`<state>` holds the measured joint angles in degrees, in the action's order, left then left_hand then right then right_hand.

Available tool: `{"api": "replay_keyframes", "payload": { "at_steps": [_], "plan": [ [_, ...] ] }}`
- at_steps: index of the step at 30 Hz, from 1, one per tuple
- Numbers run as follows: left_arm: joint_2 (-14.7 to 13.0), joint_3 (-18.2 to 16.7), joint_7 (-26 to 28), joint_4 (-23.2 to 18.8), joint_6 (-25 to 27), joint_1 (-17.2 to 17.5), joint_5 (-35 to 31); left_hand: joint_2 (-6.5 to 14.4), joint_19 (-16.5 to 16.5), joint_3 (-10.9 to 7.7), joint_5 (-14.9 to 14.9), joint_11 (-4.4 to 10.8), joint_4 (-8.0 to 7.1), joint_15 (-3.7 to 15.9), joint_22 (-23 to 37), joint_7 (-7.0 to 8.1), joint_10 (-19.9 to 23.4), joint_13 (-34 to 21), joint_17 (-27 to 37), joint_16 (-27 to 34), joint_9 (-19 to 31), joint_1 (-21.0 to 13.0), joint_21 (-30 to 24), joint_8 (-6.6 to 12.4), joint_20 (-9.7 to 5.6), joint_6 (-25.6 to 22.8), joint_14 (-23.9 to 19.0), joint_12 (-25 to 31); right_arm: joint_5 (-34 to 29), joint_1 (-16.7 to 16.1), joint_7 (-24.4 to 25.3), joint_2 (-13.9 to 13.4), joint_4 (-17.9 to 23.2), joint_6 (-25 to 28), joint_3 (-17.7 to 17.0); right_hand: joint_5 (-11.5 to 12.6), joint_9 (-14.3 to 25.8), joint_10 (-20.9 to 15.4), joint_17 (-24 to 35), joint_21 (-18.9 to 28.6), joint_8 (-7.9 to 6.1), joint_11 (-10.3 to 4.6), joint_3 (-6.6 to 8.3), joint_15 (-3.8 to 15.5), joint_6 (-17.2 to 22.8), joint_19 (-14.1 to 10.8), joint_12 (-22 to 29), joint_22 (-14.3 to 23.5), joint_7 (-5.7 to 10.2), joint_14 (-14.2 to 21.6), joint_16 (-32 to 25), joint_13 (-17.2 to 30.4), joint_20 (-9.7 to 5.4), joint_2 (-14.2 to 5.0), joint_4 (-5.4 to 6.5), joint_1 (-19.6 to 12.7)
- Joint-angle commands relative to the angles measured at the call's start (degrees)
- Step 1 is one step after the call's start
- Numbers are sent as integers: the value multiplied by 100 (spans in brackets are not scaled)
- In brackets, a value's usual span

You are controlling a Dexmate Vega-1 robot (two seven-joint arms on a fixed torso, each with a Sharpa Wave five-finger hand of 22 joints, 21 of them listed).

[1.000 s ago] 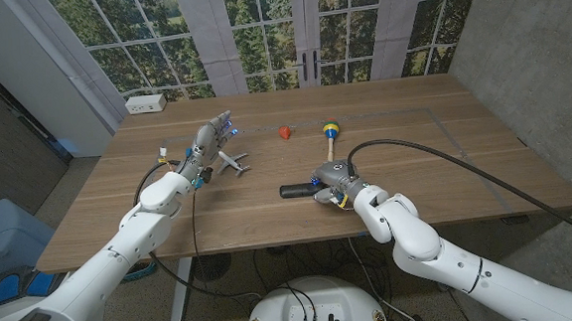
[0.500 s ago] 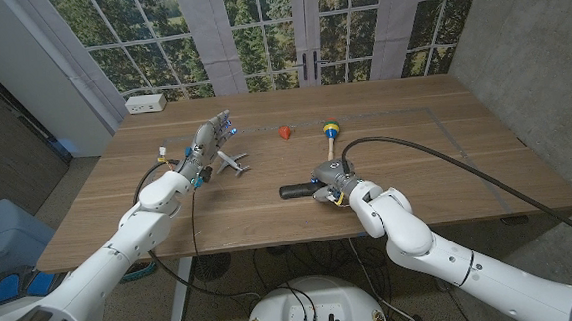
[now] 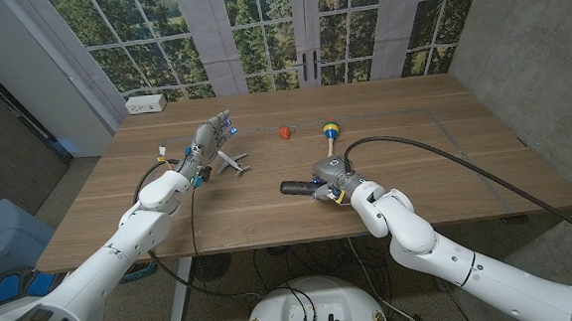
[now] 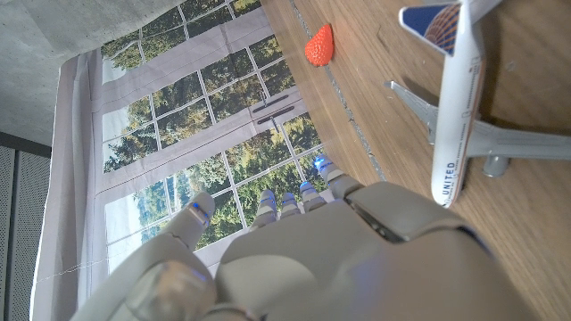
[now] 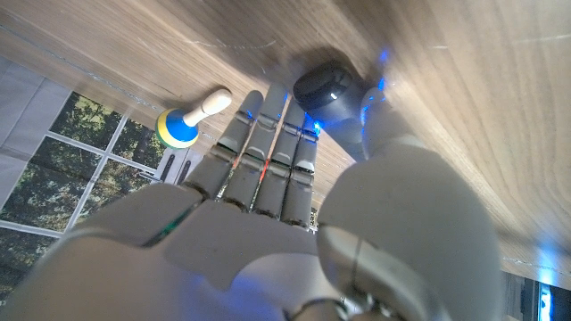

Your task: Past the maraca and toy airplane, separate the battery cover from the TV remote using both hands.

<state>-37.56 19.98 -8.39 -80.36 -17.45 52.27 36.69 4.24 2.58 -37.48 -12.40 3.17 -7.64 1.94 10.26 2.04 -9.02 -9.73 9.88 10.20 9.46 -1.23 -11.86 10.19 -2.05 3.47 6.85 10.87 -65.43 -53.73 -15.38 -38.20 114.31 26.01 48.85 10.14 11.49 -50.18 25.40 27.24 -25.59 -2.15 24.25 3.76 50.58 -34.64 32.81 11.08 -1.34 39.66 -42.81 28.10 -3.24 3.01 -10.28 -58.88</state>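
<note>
Lower middle of the head view, right hand (image 3: 333, 183) is gripping the TV remote (image 3: 296, 189), which is lying crosswise toward picture left, while the left hand (image 3: 204, 146), fingers spread on nothing, is hovering well apart by the toy airplane (image 3: 228, 161).

A wooden tabletop (image 3: 269, 211) carries a toy airplane (image 3: 228, 161), with a small red strawberry-shaped toy (image 3: 284, 133) beyond it. Right of the strawberry lies a maraca (image 3: 330, 135); nearer than the maraca, a black TV remote (image 3: 295, 189). A white box (image 3: 146, 104) sits at the far left corner.
</note>
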Motion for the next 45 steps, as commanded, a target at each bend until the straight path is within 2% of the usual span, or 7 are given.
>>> {"api": "replay_keyframes", "payload": {
  "at_steps": [1,7,14,20,30,41,45],
  "plan": [
    [-51,-30,69,-113,14,86,-11,421,53,-31,-33,13,22,246,15,-7,16,-32,14,13,28,-23,-10,5,-207,-11,-31,1,248,-173,907,-50,-83,-69,-96,16,9,-842,86,98,-54,-723,-11,990,857,-115,78,28,684,185,-61,127,-198,-850,-1,-1003],
    [-70,-37,87,-174,10,135,-15,418,54,-31,-32,15,25,243,15,0,13,-32,13,11,28,-24,-10,2,-209,-3,-27,-1,310,-346,1485,-25,-49,78,-208,32,10,-880,185,220,-51,-772,-47,990,866,-240,114,43,614,395,-92,228,-264,-830,14,-1115],
    [-71,-38,108,-207,-13,159,-34,413,56,-31,-32,16,31,232,15,-1,11,-32,12,10,28,-26,-9,2,-209,-2,-27,-2,872,-489,1798,-8,61,104,-459,77,19,-1099,292,385,-81,-822,-95,991,950,-369,225,69,563,577,-71,368,-270,-793,25,-1235],
    [-79,-29,121,-220,-3,147,-63,405,58,-31,-30,25,39,229,14,-7,15,-32,10,12,28,-30,-9,3,-213,-3,-36,-1,1359,-538,1918,-13,167,151,-655,87,20,-1126,359,499,-58,-795,-107,990,910,-455,248,86,474,679,-51,453,-182,-776,17,-1326],
    [-103,14,158,-191,19,71,-191,286,67,-1,-8,62,145,268,8,28,11,-32,-8,3,27,-70,-5,4,-260,-6,-44,-2,2935,-476,1623,-24,309,124,-1098,56,26,-1083,457,625,-43,-735,-108,986,901,-454,234,111,361,722,17,558,-53,-782,16,-1451],
    [-415,135,614,-460,39,50,-1046,40,42,-29,104,108,737,312,-23,53,-12,-34,-24,-7,29,-414,47,23,-286,56,-43,-6,3912,-278,1594,-122,367,293,-1164,20,33,-1057,547,708,-13,-668,-115,982,854,-417,210,126,297,715,68,608,-12,-795,22,-1529],
    [-582,193,851,-645,84,46,-1526,-32,10,-75,162,126,1058,324,-31,86,-23,-37,-21,-9,35,-621,72,30,-298,124,-33,-5,4181,-228,1665,-174,420,361,-1195,10,35,-1056,574,733,-7,-661,-120,981,847,-410,195,130,281,712,81,605,-12,-798,25,-1545]
  ]
}}
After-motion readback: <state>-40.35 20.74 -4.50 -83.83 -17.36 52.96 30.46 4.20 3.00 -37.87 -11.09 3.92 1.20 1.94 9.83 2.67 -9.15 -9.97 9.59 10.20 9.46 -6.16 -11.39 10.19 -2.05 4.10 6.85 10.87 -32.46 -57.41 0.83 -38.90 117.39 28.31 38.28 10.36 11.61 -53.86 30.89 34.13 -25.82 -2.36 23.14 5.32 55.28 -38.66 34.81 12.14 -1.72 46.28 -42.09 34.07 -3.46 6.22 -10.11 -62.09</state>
